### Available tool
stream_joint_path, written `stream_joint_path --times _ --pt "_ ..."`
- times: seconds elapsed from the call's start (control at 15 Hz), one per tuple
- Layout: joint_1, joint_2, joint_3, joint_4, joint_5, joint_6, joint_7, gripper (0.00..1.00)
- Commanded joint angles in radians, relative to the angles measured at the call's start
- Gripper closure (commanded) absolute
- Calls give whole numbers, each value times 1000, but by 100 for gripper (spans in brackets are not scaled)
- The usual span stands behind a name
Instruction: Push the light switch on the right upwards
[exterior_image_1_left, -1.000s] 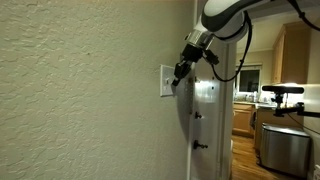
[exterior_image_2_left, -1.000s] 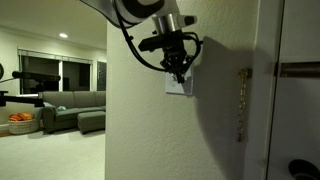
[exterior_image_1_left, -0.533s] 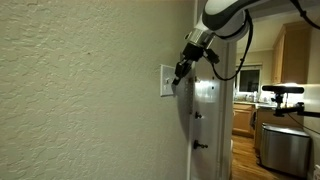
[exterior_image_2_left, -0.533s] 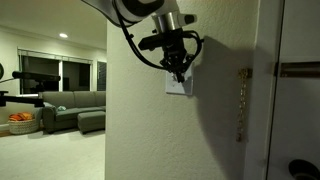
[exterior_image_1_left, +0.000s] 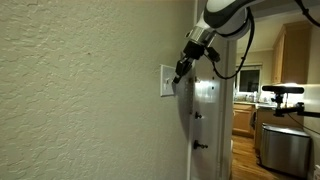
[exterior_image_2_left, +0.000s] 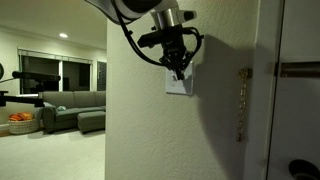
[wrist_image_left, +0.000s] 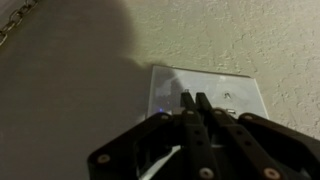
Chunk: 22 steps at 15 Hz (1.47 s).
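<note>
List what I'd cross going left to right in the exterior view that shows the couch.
Couch → light switch plate → door chain → dark bar on the door. The gripper overlaps the plate, so it is left out of the order.

My arm (exterior_image_1_left: 226, 12) is glossy white with rounded links. A silver cuff (exterior_image_2_left: 170, 20) joins it to my matte black gripper (wrist_image_left: 196, 104), which has slim fingers (wrist_image_left: 188, 106) and grey round pivot pins. A black cable (exterior_image_2_left: 131, 48) loops at the cuff's eight o'clock.
</note>
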Motion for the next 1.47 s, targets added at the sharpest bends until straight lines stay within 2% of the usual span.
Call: stream_joint_path --times 0.0,0.87,0.93,1.4 --pt "-19 -68 -8 -7 2 -68 -43 94" --pt "-15 -36 -5 43 22 -78 -64 94" --pt "-16 -39 -5 39 12 -88 -58 71" --pt "-22 -95 -30 43 6 -237 -59 28"
